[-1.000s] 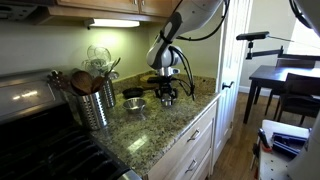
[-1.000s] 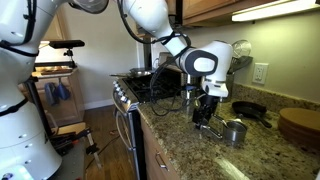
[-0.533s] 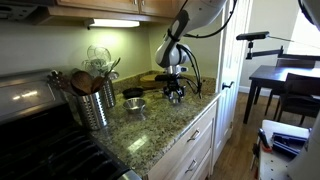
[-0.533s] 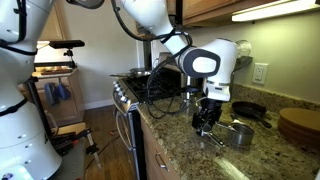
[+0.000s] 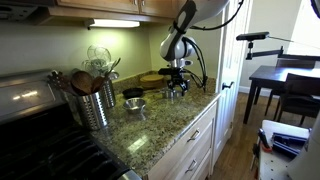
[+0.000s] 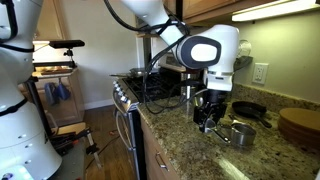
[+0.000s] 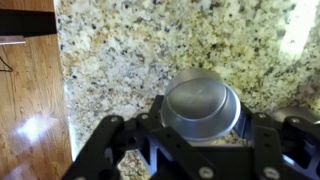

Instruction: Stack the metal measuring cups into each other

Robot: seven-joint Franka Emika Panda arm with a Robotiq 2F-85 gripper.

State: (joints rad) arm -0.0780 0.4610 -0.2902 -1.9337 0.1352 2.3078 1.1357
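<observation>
Presently: gripper (image 7: 200, 118), fingers (image 7: 150, 125) clamped on one steel measuring cup (image 7: 200, 102) over granite counter (image 7: 120, 50); second cup (image 5: 135, 103) resting apart, beside dark pan (image 5: 133, 93).

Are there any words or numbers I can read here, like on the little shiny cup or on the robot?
No text can be read in any view.
On the measuring cup: plain shiny metal, no size number shows.
On the robot arm: no label shows; any marking is too small to tell.
On the utensil canister: no writing shows.
</observation>
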